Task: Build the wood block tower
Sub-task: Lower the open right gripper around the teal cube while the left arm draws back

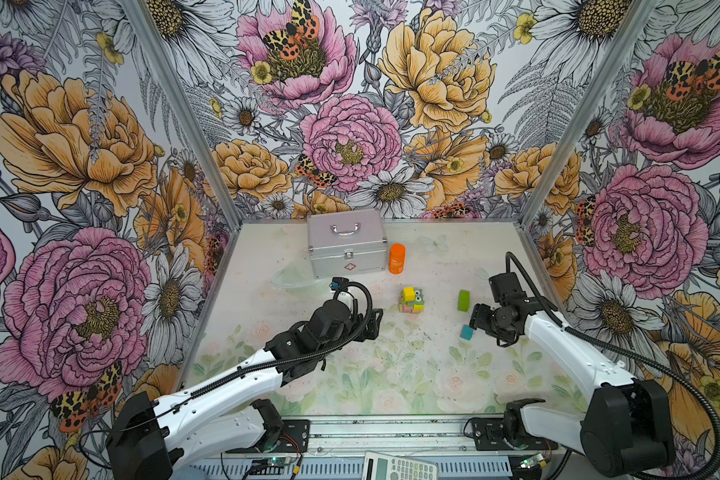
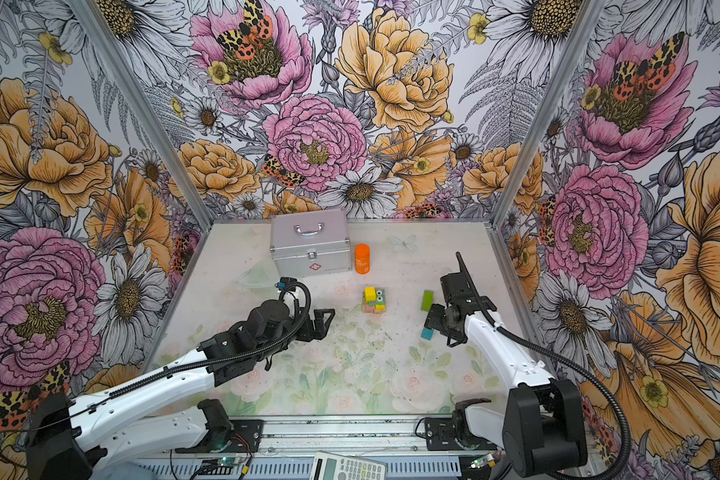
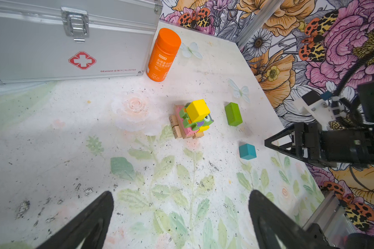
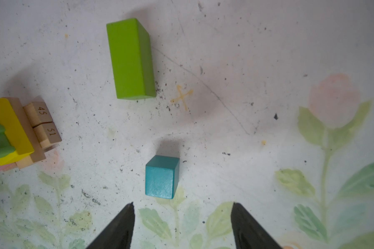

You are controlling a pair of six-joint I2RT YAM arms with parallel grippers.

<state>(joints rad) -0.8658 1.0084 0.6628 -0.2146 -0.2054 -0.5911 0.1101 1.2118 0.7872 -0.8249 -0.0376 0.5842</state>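
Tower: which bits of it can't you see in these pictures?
- Right wrist view: the tower is cut off by the picture's edge; only part of it shows.
- Both top views: the yellow cube and owl piece cover most layers below, which are too small to count.
- Left wrist view: the plank numbers are too small to read, and the tower hides its own far side.

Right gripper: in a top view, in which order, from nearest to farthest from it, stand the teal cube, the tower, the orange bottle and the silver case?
Counting from the right gripper:
1. Teal cube, just beside the gripper, on the table's right part.
2. Tower, near the middle.
3. Orange bottle, behind the tower.
4. Silver case, at the back, left of the bottle.
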